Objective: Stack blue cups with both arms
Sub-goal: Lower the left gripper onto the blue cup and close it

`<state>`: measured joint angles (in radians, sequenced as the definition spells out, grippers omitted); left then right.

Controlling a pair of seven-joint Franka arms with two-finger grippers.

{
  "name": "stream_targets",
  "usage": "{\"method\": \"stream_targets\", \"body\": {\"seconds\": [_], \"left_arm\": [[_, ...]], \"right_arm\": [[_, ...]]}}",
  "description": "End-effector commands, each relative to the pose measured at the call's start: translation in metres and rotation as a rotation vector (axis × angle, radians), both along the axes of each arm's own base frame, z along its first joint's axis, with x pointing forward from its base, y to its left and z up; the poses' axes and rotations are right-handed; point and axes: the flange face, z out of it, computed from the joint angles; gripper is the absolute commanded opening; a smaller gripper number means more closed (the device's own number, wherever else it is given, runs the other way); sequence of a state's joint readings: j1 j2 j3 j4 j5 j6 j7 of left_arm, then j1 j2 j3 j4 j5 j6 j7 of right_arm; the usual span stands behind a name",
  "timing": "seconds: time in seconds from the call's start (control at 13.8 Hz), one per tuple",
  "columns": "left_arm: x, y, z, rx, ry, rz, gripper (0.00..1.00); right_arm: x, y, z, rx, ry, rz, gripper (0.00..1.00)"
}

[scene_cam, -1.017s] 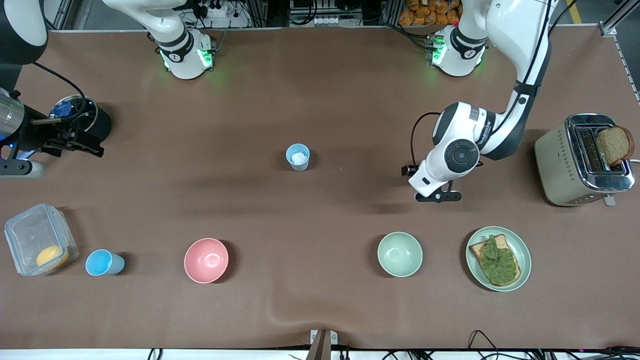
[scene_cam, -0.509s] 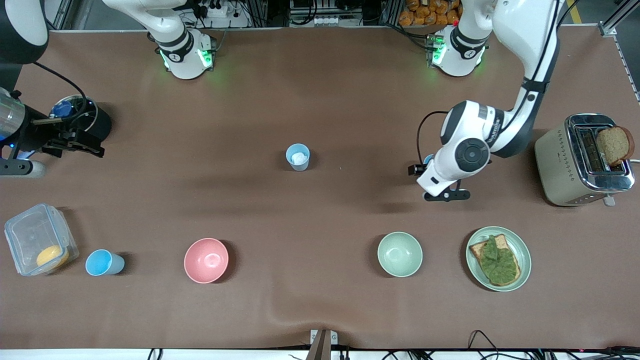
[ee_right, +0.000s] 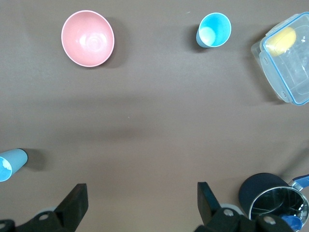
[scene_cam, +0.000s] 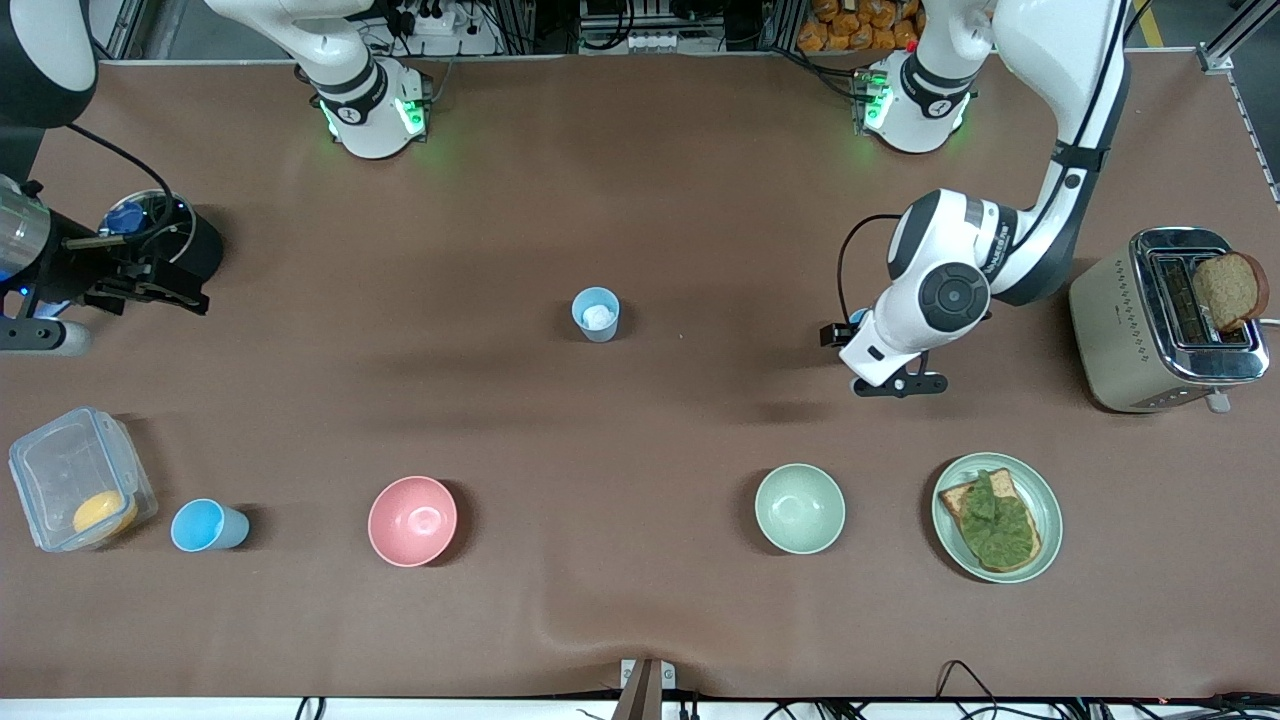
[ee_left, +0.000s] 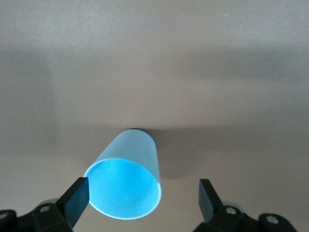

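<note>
Both arms are glossy white with black round joint caps, black cables, black grippers and green-lit bases.

Stood upright and alone mid-table: grey-blue cup [scene_cam: 596, 314], bare cloth all round, open from above. Lay well apart, nearer the camera at the right arm's end: sky-blue cup [scene_cam: 208, 526], hemmed between a clear box [scene_cam: 80, 478] and the pink bowl [scene_cam: 412, 520]. Gaped wide, left gripper [ee_left: 144, 194] above and just short of a third blue cup [ee_left: 128, 182].
</note>
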<state>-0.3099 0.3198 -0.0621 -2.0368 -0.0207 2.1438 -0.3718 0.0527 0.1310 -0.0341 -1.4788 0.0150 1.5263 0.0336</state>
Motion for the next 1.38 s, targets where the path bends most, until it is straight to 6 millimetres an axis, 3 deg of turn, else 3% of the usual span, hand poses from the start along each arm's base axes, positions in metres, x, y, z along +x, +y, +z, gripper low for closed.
{"method": "stream_targets", "body": {"seconds": [0.0, 0.44, 0.8, 1.24, 1.31], "left_arm": [[-0.027, -0.003, 0.009, -0.029, -0.051, -0.024, 1.0], [-0.042, 0.003, -0.014, -0.044, -0.113, -0.03, 1.0], [-0.047, -0.006, -0.023, -0.05, -0.124, -0.049, 1.0], [-0.05, -0.015, -0.019, -0.057, -0.139, -0.066, 1.0], [-0.05, -0.014, -0.02, -0.057, -0.139, -0.064, 0.95]], "right_arm": [[-0.009, 0.0, 0.004, 0.008, -0.005, 0.007, 1.0], [-0.009, -0.001, 0.004, 0.008, -0.005, 0.005, 1.0], [-0.01, 0.0, 0.004, 0.008, -0.002, 0.007, 1.0], [-0.01, 0.0, 0.004, 0.008, -0.002, 0.007, 1.0], [-0.009, 0.0, 0.004, 0.008, -0.007, 0.007, 1.0]]}}
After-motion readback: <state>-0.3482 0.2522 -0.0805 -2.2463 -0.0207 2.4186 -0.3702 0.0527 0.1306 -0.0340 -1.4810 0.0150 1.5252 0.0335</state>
